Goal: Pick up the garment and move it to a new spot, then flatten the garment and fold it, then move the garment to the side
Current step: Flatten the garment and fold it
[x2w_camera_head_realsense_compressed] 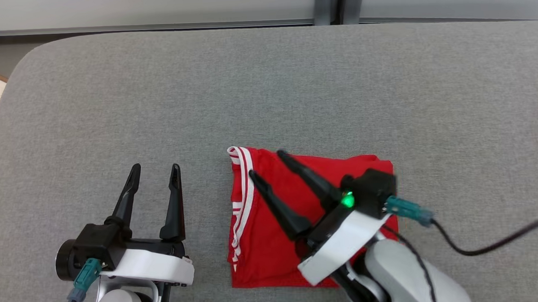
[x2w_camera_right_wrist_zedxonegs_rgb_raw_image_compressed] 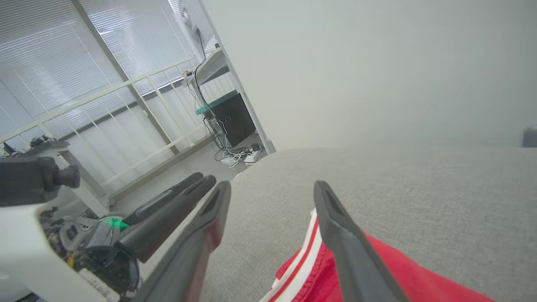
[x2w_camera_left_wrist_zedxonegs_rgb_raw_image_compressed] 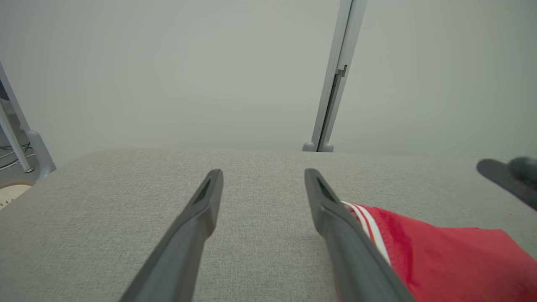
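My right tool hangs open and empty over the red garment, its fingers aimed at the white-striped edge. My left tool, also spread and empty, waits just beside that edge over the grey surface. The garment looks folded already, so I judge the sideways move is next. I should pinch every layer at the edge and drag low and slow so the fold holds.

Smooth red cloth garment on rough-woven grey table.
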You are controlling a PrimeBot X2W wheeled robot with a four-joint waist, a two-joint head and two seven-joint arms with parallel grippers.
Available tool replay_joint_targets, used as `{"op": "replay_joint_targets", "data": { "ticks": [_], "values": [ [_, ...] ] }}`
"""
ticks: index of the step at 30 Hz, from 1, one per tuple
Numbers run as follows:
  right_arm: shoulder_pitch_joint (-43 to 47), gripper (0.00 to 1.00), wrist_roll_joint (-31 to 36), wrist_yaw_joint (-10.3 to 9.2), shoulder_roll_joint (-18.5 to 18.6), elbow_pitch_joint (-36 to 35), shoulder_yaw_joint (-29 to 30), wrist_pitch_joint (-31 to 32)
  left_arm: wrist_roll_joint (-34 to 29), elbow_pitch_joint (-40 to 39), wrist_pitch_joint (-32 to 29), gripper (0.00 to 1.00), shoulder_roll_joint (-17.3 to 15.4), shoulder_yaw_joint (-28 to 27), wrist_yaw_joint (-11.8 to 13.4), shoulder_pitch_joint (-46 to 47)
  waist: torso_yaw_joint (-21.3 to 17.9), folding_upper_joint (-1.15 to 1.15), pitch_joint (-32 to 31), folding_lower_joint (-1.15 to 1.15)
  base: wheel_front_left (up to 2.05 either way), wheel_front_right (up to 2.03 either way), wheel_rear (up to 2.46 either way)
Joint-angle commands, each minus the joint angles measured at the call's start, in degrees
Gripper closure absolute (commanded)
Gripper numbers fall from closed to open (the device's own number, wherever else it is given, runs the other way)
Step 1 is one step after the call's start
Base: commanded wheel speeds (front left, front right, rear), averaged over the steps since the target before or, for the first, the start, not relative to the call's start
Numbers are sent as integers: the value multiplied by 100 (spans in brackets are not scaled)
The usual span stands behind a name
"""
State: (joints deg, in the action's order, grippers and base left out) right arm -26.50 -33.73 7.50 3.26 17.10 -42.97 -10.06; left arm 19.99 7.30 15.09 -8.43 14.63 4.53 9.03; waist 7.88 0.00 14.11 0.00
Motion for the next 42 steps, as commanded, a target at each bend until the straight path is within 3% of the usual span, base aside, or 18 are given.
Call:
{"op": "replay_joint_targets", "data": {
  "ticks": [1,10,18,31,42],
  "values": [
    [-39,0,70,-3,123,-67,85,-83,-51,2,5,0,-35,-39,-24,43,-55,0,-22,0,0,0,0],
    [829,0,754,-3,763,-692,1970,-203,-59,16,5,0,-153,-211,2,-145,-384,0,-220,0,0,0,0],
    [2014,0,1305,-3,937,-1318,3467,269,10,22,5,0,-319,-399,68,-423,-637,0,-521,0,0,0,0],
    [3180,0,1616,-3,771,-1988,3795,921,88,26,-227,0,-503,-371,155,-1208,-798,0,-1467,0,0,0,0],
    [3602,0,1764,-3,765,-2236,3997,1102,56,-263,-435,0,-633,-355,300,-1473,-761,0,-1735,0,0,0,0]
  ]
}}
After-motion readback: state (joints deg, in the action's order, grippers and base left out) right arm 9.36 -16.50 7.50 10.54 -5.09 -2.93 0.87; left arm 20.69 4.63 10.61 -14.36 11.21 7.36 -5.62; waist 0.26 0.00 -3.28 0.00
